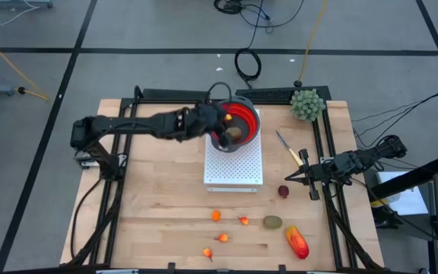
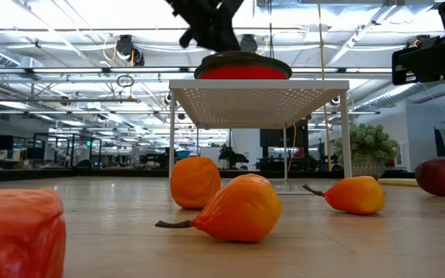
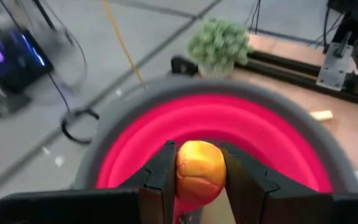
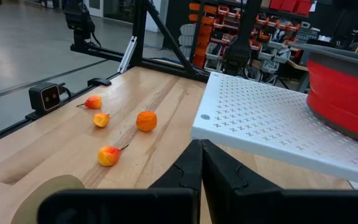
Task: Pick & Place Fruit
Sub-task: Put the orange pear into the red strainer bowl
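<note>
my left gripper (image 3: pixel 199 180) hangs over the red collapsible bowl with a grey rim (image 1: pixel 246 116), its fingers clamped on a small round orange toy fruit (image 3: pixel 199 169). a brown-green oval fruit (image 1: pixel 234 134) already lies in the bowl, which sits on a white perforated metal stand (image 1: pixel 235 166) on the wooden surface (image 1: pixel 158 205). my right gripper (image 1: pixel 289 178) rests at the right side of the surface with its fingers closed on nothing, next to a dark-red ball fruit (image 1: pixel 283 191). near the front i see a round orange piece (image 1: pixel 216 215), three tiny orange-red pear shapes (image 1: pixel 243 221), another brown-green oval (image 1: pixel 272 221) and a larger red-orange oblong (image 1: pixel 296 241). a green spiky ball plant (image 1: pixel 307 104) and a yellow-handled knife (image 1: pixel 289 149) lie off to the bowl's right.
</note>
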You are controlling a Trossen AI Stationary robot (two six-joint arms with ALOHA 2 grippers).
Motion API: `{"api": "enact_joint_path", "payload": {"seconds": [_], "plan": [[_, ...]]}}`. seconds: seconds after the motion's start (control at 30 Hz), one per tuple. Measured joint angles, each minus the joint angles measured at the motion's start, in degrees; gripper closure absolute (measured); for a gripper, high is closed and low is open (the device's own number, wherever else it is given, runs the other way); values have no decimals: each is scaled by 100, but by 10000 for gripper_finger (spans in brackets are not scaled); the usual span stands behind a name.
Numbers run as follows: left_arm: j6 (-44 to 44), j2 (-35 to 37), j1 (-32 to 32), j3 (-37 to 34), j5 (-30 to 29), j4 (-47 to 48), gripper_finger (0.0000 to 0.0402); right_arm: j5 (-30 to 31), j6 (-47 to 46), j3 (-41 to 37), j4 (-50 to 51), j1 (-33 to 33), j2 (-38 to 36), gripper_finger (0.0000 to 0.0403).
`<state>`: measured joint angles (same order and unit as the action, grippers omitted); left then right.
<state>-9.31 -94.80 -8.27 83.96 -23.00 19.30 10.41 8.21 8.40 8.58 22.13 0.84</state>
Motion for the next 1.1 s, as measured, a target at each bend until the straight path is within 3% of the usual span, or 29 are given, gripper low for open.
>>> {"api": "enact_joint_path", "payload": {"seconds": [0.17,1.1], "plan": [[-471,-2,-289,0,549,426,295,0,37,0,2,0,-2,403],[-443,-361,-226,-4,557,549,295,2,71,0,2,-1,-2,403]]}}
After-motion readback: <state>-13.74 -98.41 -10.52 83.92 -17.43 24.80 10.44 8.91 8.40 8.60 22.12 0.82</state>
